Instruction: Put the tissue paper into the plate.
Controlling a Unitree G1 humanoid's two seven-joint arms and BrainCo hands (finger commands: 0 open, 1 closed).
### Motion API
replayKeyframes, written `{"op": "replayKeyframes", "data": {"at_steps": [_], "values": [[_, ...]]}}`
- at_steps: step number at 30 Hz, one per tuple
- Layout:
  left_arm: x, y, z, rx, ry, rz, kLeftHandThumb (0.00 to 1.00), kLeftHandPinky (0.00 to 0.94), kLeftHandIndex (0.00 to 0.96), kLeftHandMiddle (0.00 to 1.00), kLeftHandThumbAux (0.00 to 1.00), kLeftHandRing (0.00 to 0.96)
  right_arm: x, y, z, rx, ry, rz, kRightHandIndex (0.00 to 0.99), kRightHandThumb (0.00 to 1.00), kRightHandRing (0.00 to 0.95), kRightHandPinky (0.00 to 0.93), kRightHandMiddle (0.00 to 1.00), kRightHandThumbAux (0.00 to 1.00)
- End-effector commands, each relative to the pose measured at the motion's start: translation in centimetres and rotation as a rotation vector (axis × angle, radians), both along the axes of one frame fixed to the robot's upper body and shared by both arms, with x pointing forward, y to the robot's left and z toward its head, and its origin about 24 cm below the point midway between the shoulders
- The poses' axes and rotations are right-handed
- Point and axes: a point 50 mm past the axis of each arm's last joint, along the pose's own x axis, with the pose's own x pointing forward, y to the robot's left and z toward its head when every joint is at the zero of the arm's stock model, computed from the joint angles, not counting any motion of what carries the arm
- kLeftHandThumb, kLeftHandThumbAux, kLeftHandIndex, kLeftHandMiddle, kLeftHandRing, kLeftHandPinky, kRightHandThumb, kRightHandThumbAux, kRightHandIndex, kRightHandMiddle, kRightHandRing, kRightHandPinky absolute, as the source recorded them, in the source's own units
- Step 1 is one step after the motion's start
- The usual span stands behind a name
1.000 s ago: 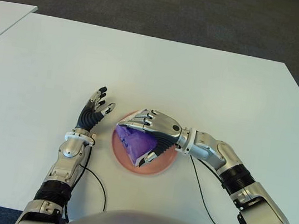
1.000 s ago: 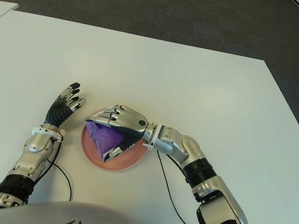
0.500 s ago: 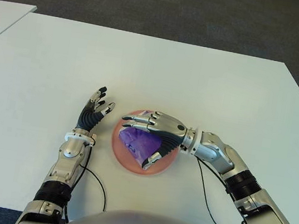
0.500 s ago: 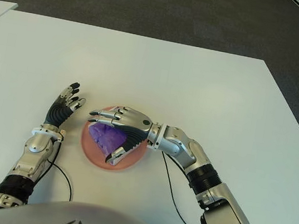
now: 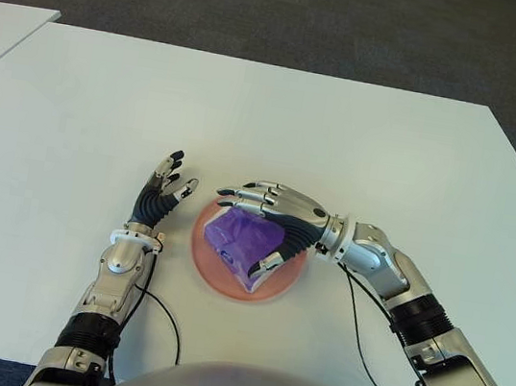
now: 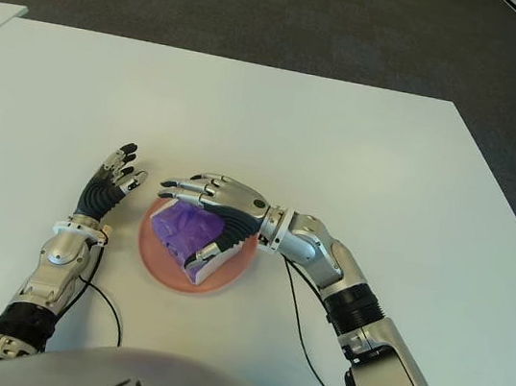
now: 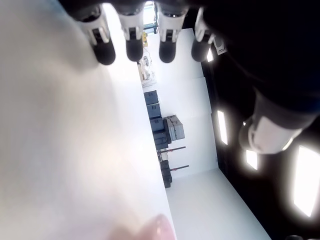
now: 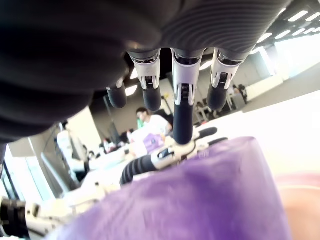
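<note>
The white bench (image 5: 344, 138) carries a pink plate (image 5: 205, 253). In the plate lies the purple tissue paper (image 5: 243, 239), its narrower end pointing toward the robot. The right hand (image 5: 269, 214) arches over the plate, fingers spread and released. The left hand (image 5: 163, 189) shows just left of the plate, fingers extended, empty.

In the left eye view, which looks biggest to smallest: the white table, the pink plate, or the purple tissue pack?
1. The white table, by far the largest.
2. The pink plate.
3. The purple tissue pack, lying within the plate's rim, partly under the right hand, so part of it is hidden.
</note>
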Motion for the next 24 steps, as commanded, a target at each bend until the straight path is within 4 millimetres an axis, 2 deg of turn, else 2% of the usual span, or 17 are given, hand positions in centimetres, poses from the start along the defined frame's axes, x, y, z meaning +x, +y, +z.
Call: {"op": "replayKeyframes", "data": {"at_steps": [1,8,12,14,17,20,24], "values": [[-2.3,0.1,-3.4,-0.033,0.183,0.028,0.106,0.0,0.0,0.0,0.548,0.0,1.2,-0.9,0.5,0.088,0.08,-0.059,0.0,0.017,0.0,0.0,0.0,0.354],[-2.4,-0.1,-3.5,-0.04,0.165,0.028,0.086,0.0,0.0,0.0,0.569,0.0,3.3,-2.9,2.3,0.215,0.211,-0.124,0.0,0.024,0.0,0.0,0.0,0.344],[-2.4,-0.2,-3.7,-0.035,0.171,0.02,0.075,0.0,0.0,0.0,0.563,0.0,4.3,-3.3,2.4,0.269,0.285,-0.188,0.0,0.041,0.0,0.0,0.0,0.321],[-2.4,-0.1,-3.7,-0.033,0.175,0.021,0.072,0.0,0.0,0.0,0.562,0.0,4.2,-3.6,2.1,0.308,0.302,-0.22,0.0,0.046,0.0,0.0,0.0,0.316],[-2.5,0.0,-3.8,-0.032,0.184,0.023,0.066,0.0,0.0,0.0,0.562,0.0,4.7,-4.9,0.9,0.512,0.362,-0.341,0.0,0.058,0.0,0.0,0.0,0.31],[-2.5,0.0,-3.8,-0.03,0.187,0.025,0.061,0.0,0.0,0.0,0.565,0.0,5.2,-6.0,0.0,0.617,0.406,-0.399,0.0,0.065,0.0,0.0,0.0,0.318],[-2.4,0.0,-3.7,-0.041,0.18,0.029,0.062,0.0,0.0,0.0,0.57,0.0,5.4,-8.5,-1.6,0.809,0.507,-0.478,0.0,0.066,0.0,0.0,0.0,0.343]]}}
